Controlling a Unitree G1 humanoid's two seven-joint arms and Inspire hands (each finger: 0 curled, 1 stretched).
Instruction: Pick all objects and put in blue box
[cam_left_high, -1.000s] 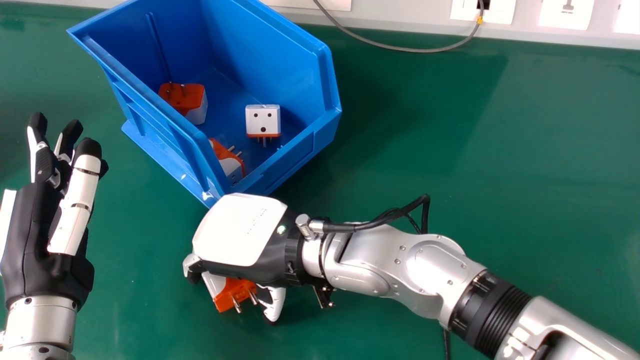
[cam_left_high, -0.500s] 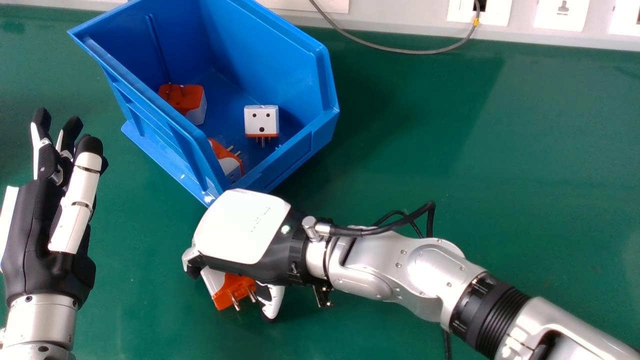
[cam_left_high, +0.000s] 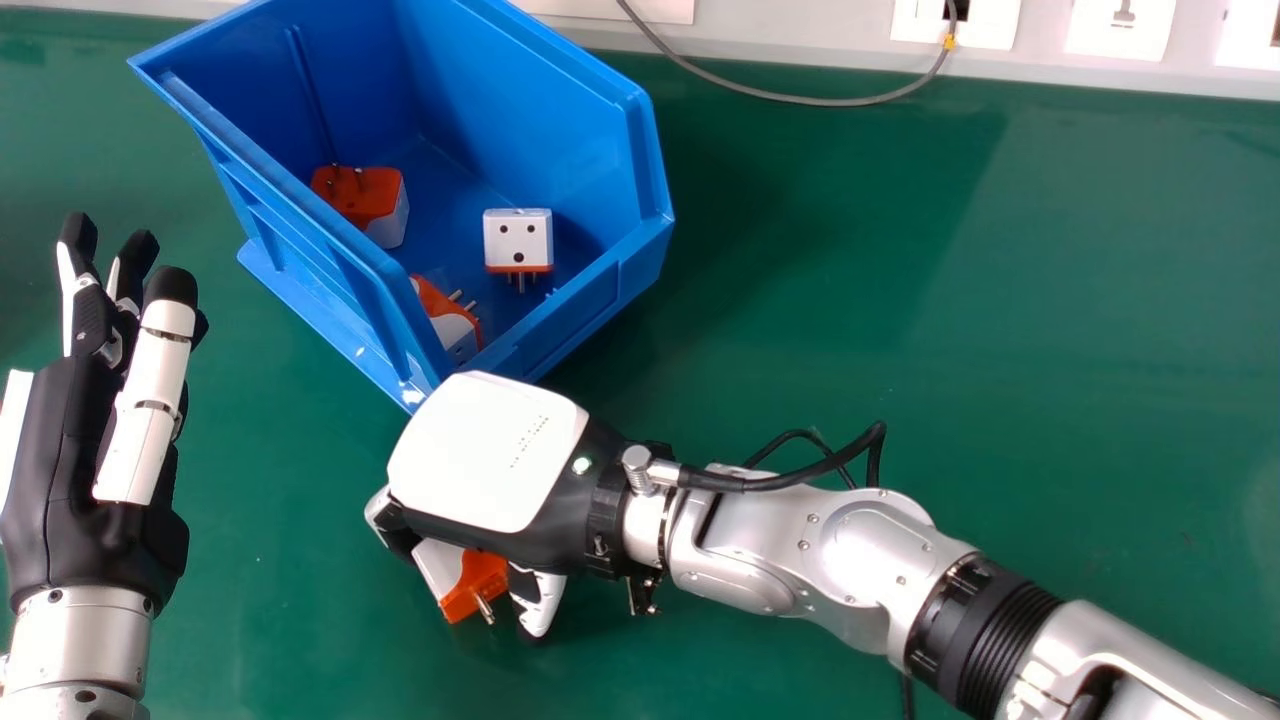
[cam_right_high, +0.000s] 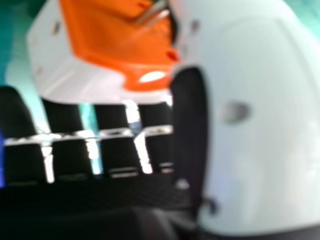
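My right hand (cam_left_high: 490, 450), back up, is curled round an orange and white plug adapter (cam_left_high: 478, 585) just in front of the blue box (cam_left_high: 590, 310). In the right hand view the adapter (cam_right_high: 110, 40) lies between the fingers and thumb of my right hand (cam_right_high: 250, 125). Inside the box are three more adapters: one orange side up (cam_left_high: 362, 195), one white with holes facing up (cam_left_high: 518, 240), and one tilted by the near wall (cam_left_high: 450, 318). My left hand (cam_left_high: 80, 470), fingers straight and empty, stays at the left of the head view.
Green table (cam_left_high: 900, 300) surrounds the box. Along the back runs a white wall strip with sockets (cam_left_high: 1120, 25) and a hanging grey cable (cam_left_high: 800, 100). A black cable (cam_left_high: 830, 465) loops over my right wrist.
The adapter has turned slightly in my right hand, with its pins now angled differently. The right wrist has shifted a little to the right. My left hand is nearly still.
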